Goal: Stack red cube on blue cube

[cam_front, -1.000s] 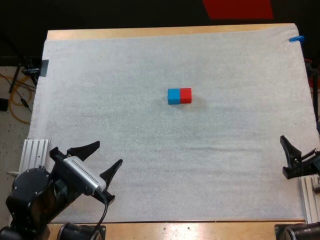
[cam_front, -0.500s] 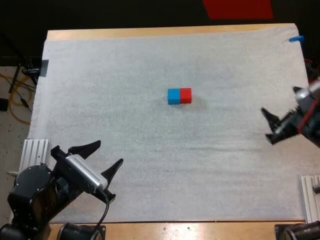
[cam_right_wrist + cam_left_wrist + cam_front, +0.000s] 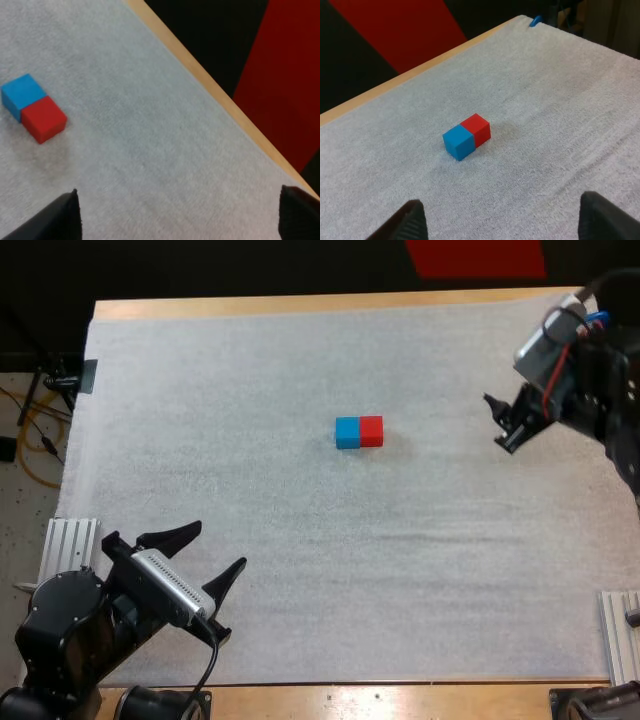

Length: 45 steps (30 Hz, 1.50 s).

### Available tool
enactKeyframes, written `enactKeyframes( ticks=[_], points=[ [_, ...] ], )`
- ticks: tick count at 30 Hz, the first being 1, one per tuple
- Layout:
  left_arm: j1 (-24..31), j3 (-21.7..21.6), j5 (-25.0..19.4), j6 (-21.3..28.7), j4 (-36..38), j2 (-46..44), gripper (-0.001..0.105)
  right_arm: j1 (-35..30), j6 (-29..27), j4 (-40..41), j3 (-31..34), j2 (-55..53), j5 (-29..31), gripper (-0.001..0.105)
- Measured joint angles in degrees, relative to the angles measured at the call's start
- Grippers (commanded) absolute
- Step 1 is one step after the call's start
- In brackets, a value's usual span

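Black fingers of the left gripper stand wide apart over the near left corner of the white mat, holding nothing, just where they were a second ago; mid-mat the blue cube and red cube sit side by side, touching, red on the right, unmoved; the right gripper, fingers spread and empty, has climbed from the mat's near right edge to its far right, about level with the cubes and well apart from them

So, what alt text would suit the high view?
A blue cube and a red cube sit touching at the middle of the mat. The left gripper is open at the near left, the right gripper open at the far right.
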Motion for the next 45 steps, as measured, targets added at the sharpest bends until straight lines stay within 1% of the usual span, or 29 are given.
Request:
enactKeyframes(
  ticks=[5,8,9,13,17,19,22,30,32,36,42,45],
  points=[
    [0.0,0.0,0.0,0.0,0.0,0.0,0.063,0.0,-2.7,-0.3,-5.2,7.4,0.0,0.077],
    [0.0,0.0,0.0,0.0,0.0,0.0,0.063,0.0,-5.2,-0.3,-7.3,11.6,-0.2,0.077],
    [0.0,0.0,0.0,0.0,0.0,0.0,0.063,0.0,-7.2,-0.7,-7.8,13.0,-0.4,0.077],
    [0.0,0.0,0.0,0.0,0.0,0.0,0.063,0.6,-13.9,-2.5,-7.9,17.4,-0.6,0.077],
    [0.0,0.0,0.0,0.0,0.0,0.0,0.063,1.8,-15.5,-3.3,-7.9,20.0,-0.7,0.077],
    [0.0,0.0,0.0,0.0,0.0,0.0,0.063,3.0,-19.8,-3.3,-7.9,21.0,-0.7,0.077],
    [0.0,0.0,0.0,0.0,0.0,0.0,0.063,4.7,-22.3,-3.3,-7.9,21.2,-0.3,0.077],
    [0.0,0.0,0.0,0.0,0.0,0.0,0.063,8.2,-22.7,-3.3,-7.9,21.2,0.0,0.077],
    [0.0,0.0,0.0,0.0,0.0,0.0,0.063,8.7,-22.0,-3.3,-7.9,21.6,0.9,0.077],
    [0.0,0.0,0.0,0.0,0.0,0.0,0.063,9.5,-18.1,-2.9,-7.9,24.4,1.1,0.077],
    [0.0,0.0,0.0,0.0,0.1,0.0,0.063,10.6,-17.4,-2.2,-7.9,29.2,2.9,0.077],
    [0.0,0.0,0.0,0.0,0.1,0.0,0.063,11.1,-17.1,-2.2,-7.9,31.3,2.8,0.077]
  ],
)
